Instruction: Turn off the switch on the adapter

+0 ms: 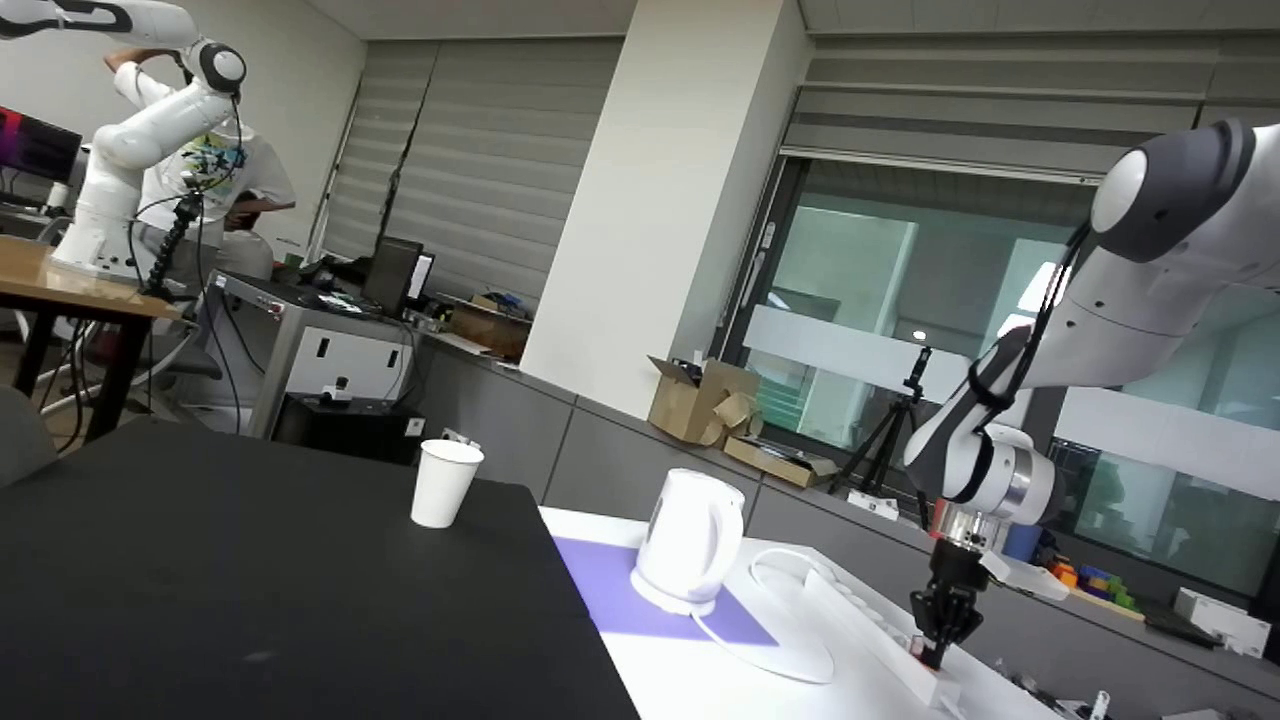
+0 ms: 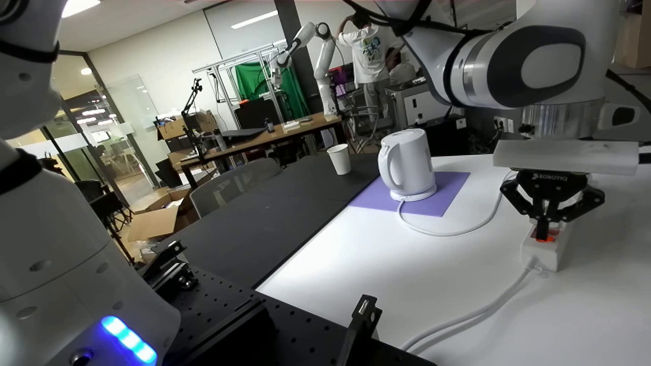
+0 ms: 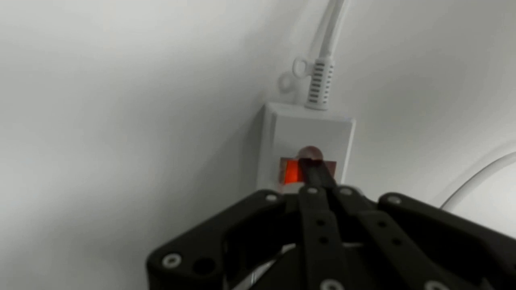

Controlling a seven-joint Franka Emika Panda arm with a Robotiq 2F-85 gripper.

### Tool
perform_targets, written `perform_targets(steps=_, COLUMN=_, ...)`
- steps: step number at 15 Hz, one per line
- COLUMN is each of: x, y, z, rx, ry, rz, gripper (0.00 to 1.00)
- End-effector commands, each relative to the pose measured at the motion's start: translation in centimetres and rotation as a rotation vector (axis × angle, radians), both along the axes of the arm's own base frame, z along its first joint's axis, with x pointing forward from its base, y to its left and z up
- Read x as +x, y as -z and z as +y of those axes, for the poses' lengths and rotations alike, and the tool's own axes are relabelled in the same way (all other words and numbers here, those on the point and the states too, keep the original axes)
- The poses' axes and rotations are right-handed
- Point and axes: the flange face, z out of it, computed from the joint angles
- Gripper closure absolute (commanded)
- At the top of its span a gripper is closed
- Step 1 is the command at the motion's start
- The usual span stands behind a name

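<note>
The adapter [image 1: 862,632] is a long white block on the white table, with its near end also in an exterior view [image 2: 538,255] and the wrist view [image 3: 312,131]. Its red-orange rocker switch [image 3: 291,171] glows on the left part in the wrist view; the orange also shows in an exterior view [image 2: 546,239]. My gripper [image 3: 310,162] is shut and empty, pointing down, with its tips over the middle of the switch and hiding part of it. It shows in both exterior views [image 1: 930,660] [image 2: 542,237]. Whether the tips press the switch cannot be told.
A white jug [image 1: 688,540] [image 2: 407,162] stands on a purple mat [image 1: 598,590] [image 2: 454,189], its cord looping to the adapter's far end. A white paper cup [image 1: 443,487] stands on the black table [image 1: 280,600]. The adapter's power cord [image 2: 473,311] runs across the white table [image 2: 366,264].
</note>
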Motion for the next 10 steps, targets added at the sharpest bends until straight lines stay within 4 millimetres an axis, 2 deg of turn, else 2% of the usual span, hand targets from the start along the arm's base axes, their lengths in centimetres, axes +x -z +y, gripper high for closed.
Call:
perform_targets(steps=1, x=0.2, y=-0.4, z=0.0, rx=-0.006, ry=0.014, rz=0.022, gripper=1.0)
perform_targets(steps=10, x=1.1, y=1.7, z=0.5, rx=-0.063, ry=-0.027, rz=0.034, gripper=1.0)
